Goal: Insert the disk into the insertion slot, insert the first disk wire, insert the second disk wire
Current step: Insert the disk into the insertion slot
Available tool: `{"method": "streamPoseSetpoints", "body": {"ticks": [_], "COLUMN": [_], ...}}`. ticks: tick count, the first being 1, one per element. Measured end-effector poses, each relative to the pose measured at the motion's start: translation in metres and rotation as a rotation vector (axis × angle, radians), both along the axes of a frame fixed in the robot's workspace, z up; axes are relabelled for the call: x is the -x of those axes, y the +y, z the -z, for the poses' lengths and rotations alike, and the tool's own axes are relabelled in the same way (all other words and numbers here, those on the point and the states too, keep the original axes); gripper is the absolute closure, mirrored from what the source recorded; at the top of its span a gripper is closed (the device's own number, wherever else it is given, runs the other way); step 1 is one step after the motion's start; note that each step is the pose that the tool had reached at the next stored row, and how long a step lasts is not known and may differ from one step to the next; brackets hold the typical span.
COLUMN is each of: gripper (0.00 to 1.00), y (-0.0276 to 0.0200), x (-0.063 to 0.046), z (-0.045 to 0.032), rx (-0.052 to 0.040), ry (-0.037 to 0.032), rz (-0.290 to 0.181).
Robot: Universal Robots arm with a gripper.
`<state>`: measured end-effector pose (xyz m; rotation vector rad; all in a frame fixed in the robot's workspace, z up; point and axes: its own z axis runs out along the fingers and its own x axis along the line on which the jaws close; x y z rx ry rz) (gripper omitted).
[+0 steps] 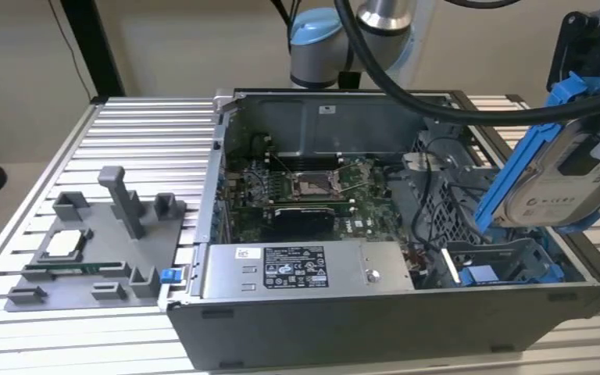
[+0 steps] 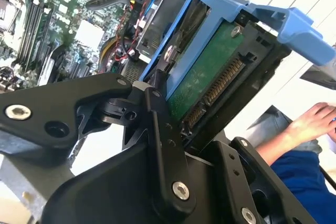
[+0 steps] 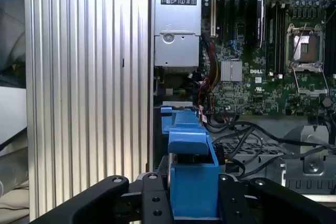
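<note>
My gripper [image 1: 595,144] is shut on the disk [image 1: 566,187], a silver-grey drive with a white label in a bright blue carrier. It holds the disk tilted on edge above the open computer case, at the exterior view's right. The insertion slot [image 1: 503,262], a grey bay with blue clips, lies below the disk in the case's near right corner. In the second wrist view the black fingers [image 2: 157,103] clamp the blue frame, and the disk [image 2: 202,72] shows its green board and connector. In the first wrist view the carrier [image 3: 191,171] sits between the fingers of the gripper [image 3: 191,195].
Inside the case [image 1: 383,328] are the grey power supply box with a sticker [image 1: 300,269], the motherboard [image 1: 311,187], a perforated metal cage [image 1: 446,207] and loose cables [image 3: 247,129]. A grey fixture [image 1: 91,250] stands on the slatted table. A person's hand [image 2: 315,119] rests nearby.
</note>
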<state>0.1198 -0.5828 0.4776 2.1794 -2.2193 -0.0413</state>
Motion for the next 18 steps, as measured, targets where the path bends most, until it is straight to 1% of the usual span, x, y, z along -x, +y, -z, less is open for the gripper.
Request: {"method": "streamPoseSetpoints", "body": {"ticks": [6,10,12,14,15,17,18], "gripper": [1.0,1.0,1.0,1.0,1.0,1.0,1.0], "y": [0.0,0.0001,0.0001,0.0001,0.0001,0.0001,0.0001], "x": [0.0,0.0,-0.001,-0.001,-0.001,-0.001,-0.001], "z": [0.0018,0.0075,0.011,0.0137,0.0146,0.0162,0.0174], "rx": [-0.0002,-0.0001,-0.0001,-0.0001,-0.0001,-0.0002,-0.0004], "ry": [0.0,0.0002,0.0014,0.0041,0.0074,0.0165,0.0171], "rz": [0.0,0.0,0.0,0.0,0.0,0.0,0.0]}}
